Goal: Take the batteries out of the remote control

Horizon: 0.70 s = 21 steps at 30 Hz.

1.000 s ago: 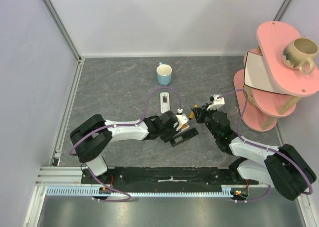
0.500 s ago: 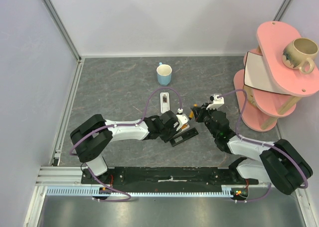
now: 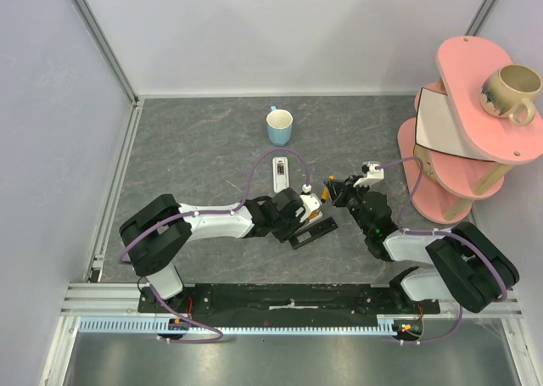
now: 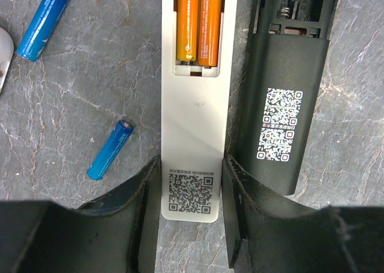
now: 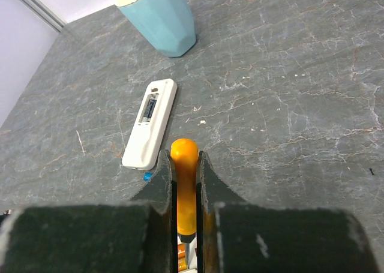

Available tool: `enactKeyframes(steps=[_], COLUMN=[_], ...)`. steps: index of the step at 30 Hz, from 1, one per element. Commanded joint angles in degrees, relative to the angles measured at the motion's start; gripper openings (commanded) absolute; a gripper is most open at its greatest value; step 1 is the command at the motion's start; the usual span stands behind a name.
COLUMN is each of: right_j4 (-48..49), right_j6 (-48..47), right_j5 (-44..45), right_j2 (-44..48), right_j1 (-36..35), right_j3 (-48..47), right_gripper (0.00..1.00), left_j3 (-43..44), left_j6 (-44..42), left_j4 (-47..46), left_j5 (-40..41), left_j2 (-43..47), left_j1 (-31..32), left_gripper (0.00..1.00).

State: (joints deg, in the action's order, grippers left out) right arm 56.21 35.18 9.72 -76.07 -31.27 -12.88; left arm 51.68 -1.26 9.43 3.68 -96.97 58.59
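The orange screwdriver [image 5: 184, 189] stands pinched between the fingers of the right end effector [image 5: 185, 160], its rounded handle end poking past them. I'd ease the orange batteries out with it, slow, so they don't snag the bay of the white remote [image 4: 195, 135]. The left end effector [image 4: 192, 165] clamps that remote's tail against the tabletop [image 4: 72, 93]. Both orange batteries are still in the bay. Blue batteries [image 4: 111, 149] lie loose alongside.

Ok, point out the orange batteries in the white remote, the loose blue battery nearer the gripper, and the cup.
orange batteries [image 4: 187, 21], left wrist view, middle of the left cell.
blue battery [image 4: 110, 149], left wrist view, mid-body.
cup [image 5: 161, 18], right wrist view, side wall.
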Motion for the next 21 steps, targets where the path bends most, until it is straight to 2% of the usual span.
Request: enactKeyframes(steps=[1, 8, 21], right_j4=[6.54, 11.29, 11.73], right_j6=[8.67, 12.98, 15.8], right_j5=[-9.62, -14.11, -17.01], right_j2=[-2.41, -2.5, -1.18], right_j1=[-0.99, -0.38, 0.06], right_j3=[1.72, 1.98, 1.81], right_gripper=[0.0, 0.0, 0.0], left_j3=[0.0, 0.0, 0.0], left_j6=[0.73, 0.73, 2.49], left_j4=[-0.2, -0.12, -0.2], left_j5=[-2.28, -2.28, -1.93], left_j2=[-3.23, -3.58, -3.93], left_j1=[-0.05, -0.05, -1.11], left_gripper=[0.02, 0.02, 0.02])
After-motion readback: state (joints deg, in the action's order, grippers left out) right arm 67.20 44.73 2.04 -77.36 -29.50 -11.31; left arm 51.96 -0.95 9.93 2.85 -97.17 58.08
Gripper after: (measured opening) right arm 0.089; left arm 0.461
